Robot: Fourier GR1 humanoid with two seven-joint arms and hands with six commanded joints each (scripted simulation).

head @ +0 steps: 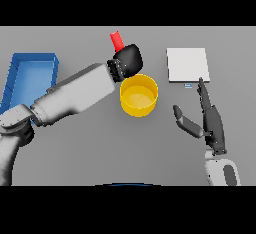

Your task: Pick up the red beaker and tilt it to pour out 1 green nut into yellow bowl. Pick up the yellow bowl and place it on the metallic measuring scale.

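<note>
The red beaker (pixel 116 40) is held above the table, just behind the yellow bowl (pixel 139 95), and leans a little to the left. My left hand (pixel 129 61) is curled round its lower part, so only the upper end shows. The bowl stands mid-table; I see no nut in it. The metallic measuring scale (pixel 187 64) lies at the back right, a flat pale square. My right hand (pixel 210 120) rests open to the right of the bowl, fingers straight and pointing toward the scale, thumb spread.
A blue bin (pixel 30 75) stands at the far left, partly behind my left forearm (pixel 75 95).
</note>
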